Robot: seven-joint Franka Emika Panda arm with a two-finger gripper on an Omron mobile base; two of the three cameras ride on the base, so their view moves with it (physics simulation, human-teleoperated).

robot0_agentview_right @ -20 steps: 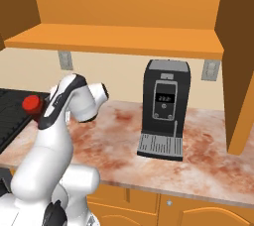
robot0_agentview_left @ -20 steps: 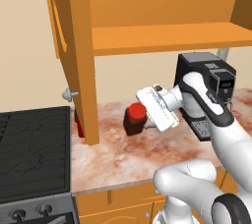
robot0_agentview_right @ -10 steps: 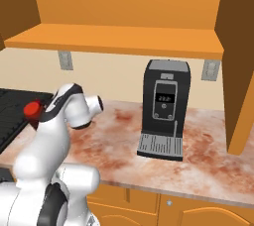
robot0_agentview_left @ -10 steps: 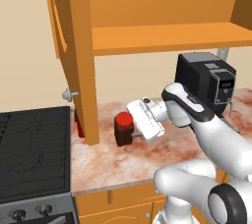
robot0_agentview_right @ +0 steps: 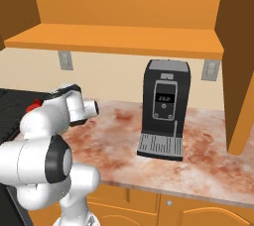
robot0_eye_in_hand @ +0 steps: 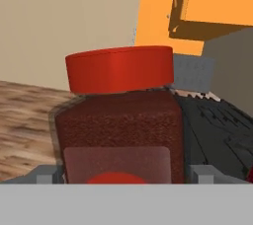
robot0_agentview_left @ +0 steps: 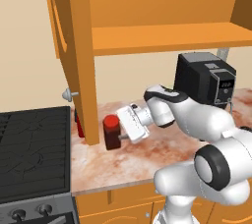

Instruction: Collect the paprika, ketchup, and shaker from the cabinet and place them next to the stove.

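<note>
The two-finger gripper [robot0_agentview_left: 121, 137], jaws spread wide around the squarish dark brown paprika jar [robot0_agentview_left: 111, 134] with its red cap, straddles a rigid, probably light body best pinched on its flat sides.

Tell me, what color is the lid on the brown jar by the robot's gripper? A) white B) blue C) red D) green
C, the paprika jar held in the gripper above the counter has a bright red cap, plain to see close up in the hand view.

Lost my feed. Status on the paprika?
Gripper around paprika, jaws wide. Jar held upright, moving over counter toward stove. Cabinet door close beside.
</note>
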